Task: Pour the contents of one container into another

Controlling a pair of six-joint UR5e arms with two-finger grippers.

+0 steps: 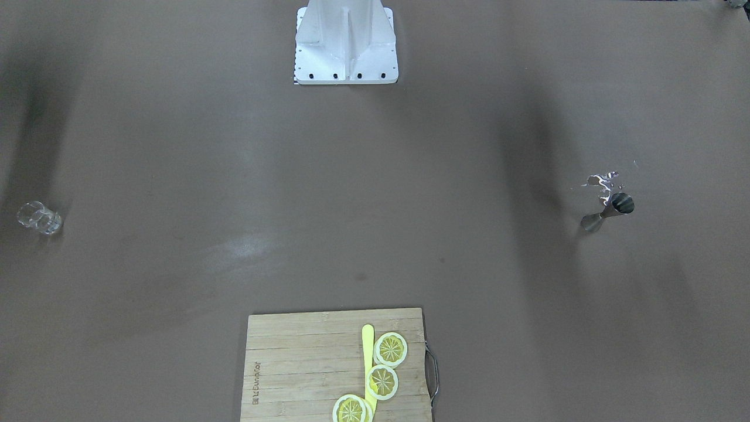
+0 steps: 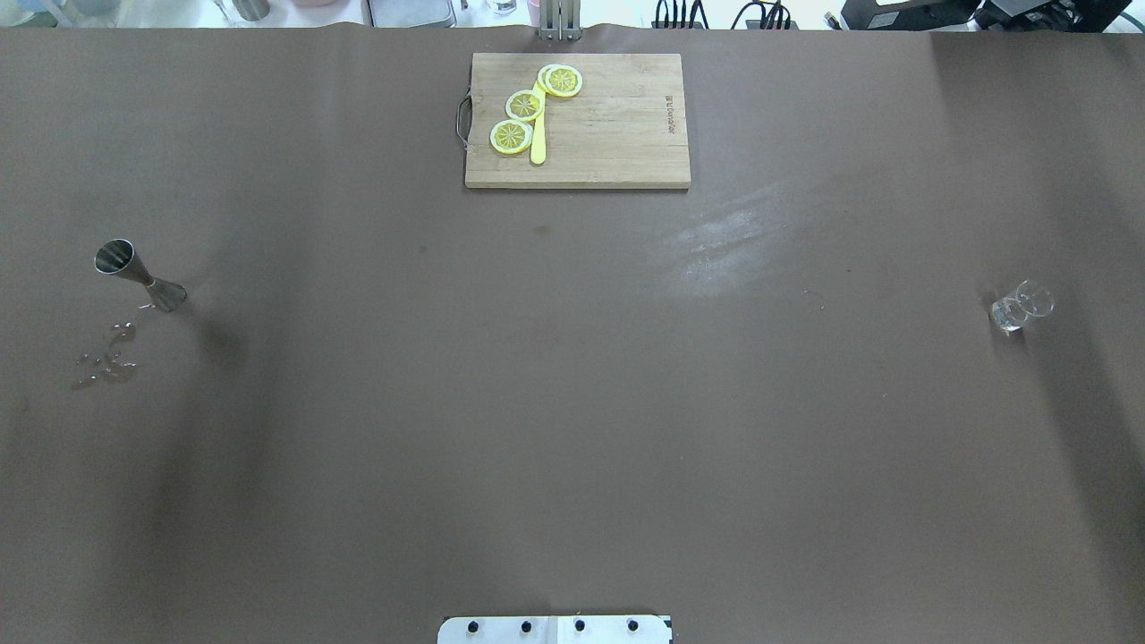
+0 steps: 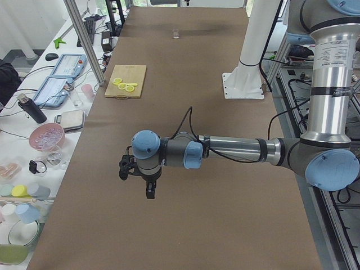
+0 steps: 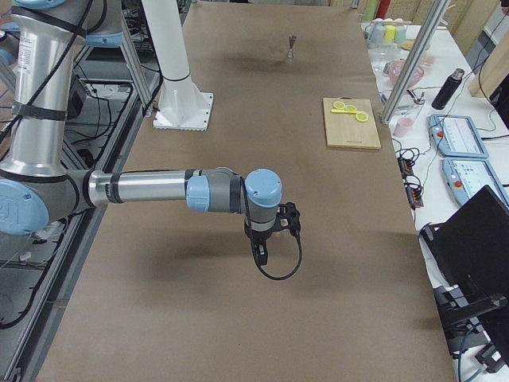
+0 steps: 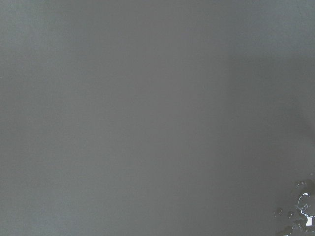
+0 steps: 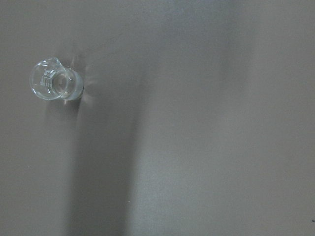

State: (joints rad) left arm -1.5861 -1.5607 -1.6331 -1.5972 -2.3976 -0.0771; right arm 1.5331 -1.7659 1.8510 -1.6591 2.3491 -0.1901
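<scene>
Jigger [image 2: 141, 278] at nine o'clock and glass [image 2: 1021, 309] at three likely wait one per arm; you cannot tell whether left gripper [image 3: 136, 181] or right gripper [image 4: 270, 239] is spread.

The left arm [image 3: 236, 149] is standing tall at the shoulder and reaching out flat from the elbow. Its wrist is bending down, so the left gripper [image 3: 151, 192] is pointing straight down. The right arm [image 4: 151, 189] is holding the same shape, with the right gripper [image 4: 261, 253] pointing down too. Whether the fingers are apart on either, you cannot tell.
</scene>
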